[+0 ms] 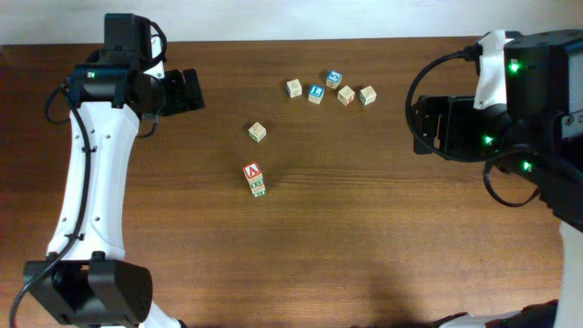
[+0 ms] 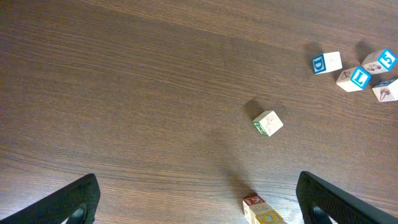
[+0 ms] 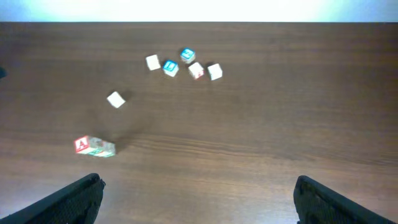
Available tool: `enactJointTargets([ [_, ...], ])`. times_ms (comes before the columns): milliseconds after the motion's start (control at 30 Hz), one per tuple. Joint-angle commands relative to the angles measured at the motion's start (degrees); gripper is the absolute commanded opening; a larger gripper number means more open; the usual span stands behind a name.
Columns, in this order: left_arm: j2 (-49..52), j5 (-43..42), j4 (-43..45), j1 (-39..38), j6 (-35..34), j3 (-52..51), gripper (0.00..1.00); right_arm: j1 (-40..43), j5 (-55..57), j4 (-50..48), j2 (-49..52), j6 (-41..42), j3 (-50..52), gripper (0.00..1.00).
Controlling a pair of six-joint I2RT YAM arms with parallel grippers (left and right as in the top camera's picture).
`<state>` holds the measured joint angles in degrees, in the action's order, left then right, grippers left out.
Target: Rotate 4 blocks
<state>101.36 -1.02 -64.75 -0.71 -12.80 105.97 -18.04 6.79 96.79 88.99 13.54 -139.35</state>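
Note:
Small light-wood alphabet blocks lie on the brown table. A block with a red "A" (image 1: 252,171) touches a green-printed block (image 1: 258,188) at the centre. A lone beige block (image 1: 258,132) sits just behind them. Three more beige blocks (image 1: 294,87) (image 1: 346,95) (image 1: 367,95) lie in a far cluster. My left gripper (image 1: 193,91) hovers open at the far left, well away from every block. My right gripper (image 1: 419,125) hovers open at the right, also apart. In the left wrist view the lone block (image 2: 268,122) and the pair (image 2: 261,210) lie ahead of the open left gripper (image 2: 202,205). The open right gripper (image 3: 199,202) faces bare table.
Two blue-faced cubes (image 1: 315,94) (image 1: 334,78) sit among the far cluster. The table's far edge (image 1: 273,38) runs just behind that cluster. Both arms stand at the table's sides.

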Motion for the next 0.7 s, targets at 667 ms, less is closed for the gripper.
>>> enactJointTargets([
  [667,-0.3,0.4,-0.1,0.3,0.9,0.6,0.99,17.2,-9.5,-100.1,-78.5,-16.1,127.8,0.98],
])
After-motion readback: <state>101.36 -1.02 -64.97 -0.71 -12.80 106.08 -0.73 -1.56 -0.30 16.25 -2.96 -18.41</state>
